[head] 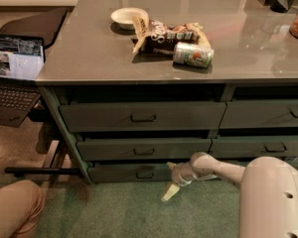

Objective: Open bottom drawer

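Note:
The bottom drawer is the lowest, shallowest dark-green front of the left stack, with a small dark centre pull. Its front sits about flush with the frame and no inner floor shows. My gripper is low in front of this drawer's right end, just right of the pull and not on it. It looks open, with one pale fingertip pointing down toward the carpet and the other up by the drawer front. My white arm comes in from the lower right.
Two taller green drawers sit above, and a right stack sits beside them. The grey tabletop holds a bowl, a snack bag and a can. A laptop is at left and a person's knee at lower left.

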Available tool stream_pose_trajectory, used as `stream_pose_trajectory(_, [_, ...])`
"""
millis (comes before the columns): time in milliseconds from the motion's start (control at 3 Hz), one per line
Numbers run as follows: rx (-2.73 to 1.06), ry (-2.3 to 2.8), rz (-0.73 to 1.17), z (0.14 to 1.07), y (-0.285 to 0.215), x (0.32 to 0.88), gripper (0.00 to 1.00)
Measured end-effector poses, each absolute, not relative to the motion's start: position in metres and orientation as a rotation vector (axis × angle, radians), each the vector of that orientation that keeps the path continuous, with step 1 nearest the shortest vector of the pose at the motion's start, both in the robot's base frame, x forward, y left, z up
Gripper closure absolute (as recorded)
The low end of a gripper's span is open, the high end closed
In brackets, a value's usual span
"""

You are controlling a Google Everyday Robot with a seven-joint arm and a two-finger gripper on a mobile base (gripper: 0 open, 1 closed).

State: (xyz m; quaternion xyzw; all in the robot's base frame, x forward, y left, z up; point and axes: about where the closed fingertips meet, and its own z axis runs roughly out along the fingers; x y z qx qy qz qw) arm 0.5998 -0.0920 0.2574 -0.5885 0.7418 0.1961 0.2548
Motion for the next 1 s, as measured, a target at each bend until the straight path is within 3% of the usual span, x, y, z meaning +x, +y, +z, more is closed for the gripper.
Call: stream_pose_trajectory(1000, [-1.643,1.954,0.563,0.248,-0.073,0.615,0.00])
